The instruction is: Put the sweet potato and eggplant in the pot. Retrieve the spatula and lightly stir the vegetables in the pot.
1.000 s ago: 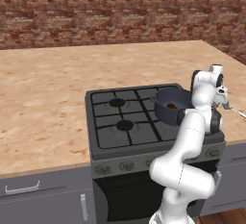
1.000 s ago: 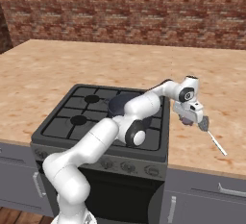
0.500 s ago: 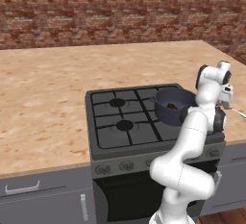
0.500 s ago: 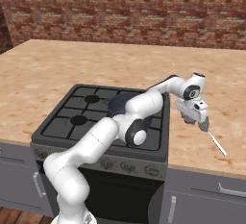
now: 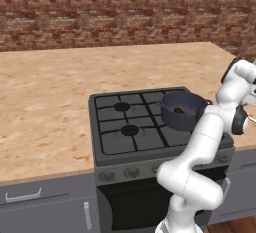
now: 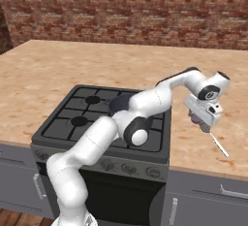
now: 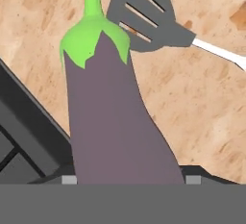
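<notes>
In the hand view a purple eggplant [image 7: 113,122] with a green cap reaches up from between the fingertips of my gripper [image 7: 130,180], which is shut on it. Seen from the right base, the gripper [image 6: 201,122] hangs just above the counter right of the stove, with the eggplant [image 6: 195,119] in it. A slotted grey spatula [image 7: 149,16] with a white handle lies on the counter just beyond the eggplant's tip, and its handle [image 6: 220,145] shows to the gripper's right. On the stove's rear right burner stands the dark pot [image 5: 182,111] with the sweet potato [image 5: 179,110] inside.
The black stove [image 5: 127,124] has several burners, and the left ones are bare. A light wooden counter [image 5: 45,92] runs on both sides under a brick wall. My arm crosses the right side of the stove and hides part of the pot [image 6: 119,104].
My hand has drifted a little to the right over the counter with the eggplant in it. The pot and the spatula have stayed where they were.
</notes>
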Motion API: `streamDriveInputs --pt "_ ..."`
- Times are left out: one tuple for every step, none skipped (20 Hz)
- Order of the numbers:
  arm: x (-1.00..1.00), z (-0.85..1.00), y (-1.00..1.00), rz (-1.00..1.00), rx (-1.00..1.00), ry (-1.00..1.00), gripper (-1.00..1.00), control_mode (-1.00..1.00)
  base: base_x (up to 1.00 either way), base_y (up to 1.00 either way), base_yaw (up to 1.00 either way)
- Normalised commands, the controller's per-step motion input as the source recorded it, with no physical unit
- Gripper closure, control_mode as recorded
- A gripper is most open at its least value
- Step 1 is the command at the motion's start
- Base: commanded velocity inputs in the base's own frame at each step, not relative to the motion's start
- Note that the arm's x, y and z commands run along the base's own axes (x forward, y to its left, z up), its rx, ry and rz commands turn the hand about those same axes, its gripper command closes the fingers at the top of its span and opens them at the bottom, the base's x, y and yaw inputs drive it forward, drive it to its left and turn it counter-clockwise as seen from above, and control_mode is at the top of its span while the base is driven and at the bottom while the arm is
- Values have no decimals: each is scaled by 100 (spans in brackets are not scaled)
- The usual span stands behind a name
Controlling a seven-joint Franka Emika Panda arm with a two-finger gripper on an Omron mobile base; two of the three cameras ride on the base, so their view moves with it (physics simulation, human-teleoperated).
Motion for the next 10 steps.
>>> streamDriveInputs --pt "-100 6 66 9 -11 -42 100 -100 0 0 0" --pt "-100 0 73 10 -13 -43 100 -100 0 0 0" --pt "-100 0 74 10 -15 -44 100 -100 0 0 0" --pt "-100 0 76 10 -15 -44 100 -100 0 0 0" --pt "-100 0 77 10 -15 -45 100 -100 0 0 0" --pt "-98 0 81 9 -15 -46 100 -100 0 0 0" --pt "-96 0 79 9 -16 -46 100 -100 0 0 0" --pt "-95 0 81 8 -16 -46 100 -100 0 0 0" --pt "-90 0 86 7 -17 -43 100 -100 0 0 0" --pt "-84 0 91 7 -18 -42 100 -100 0 0 0"
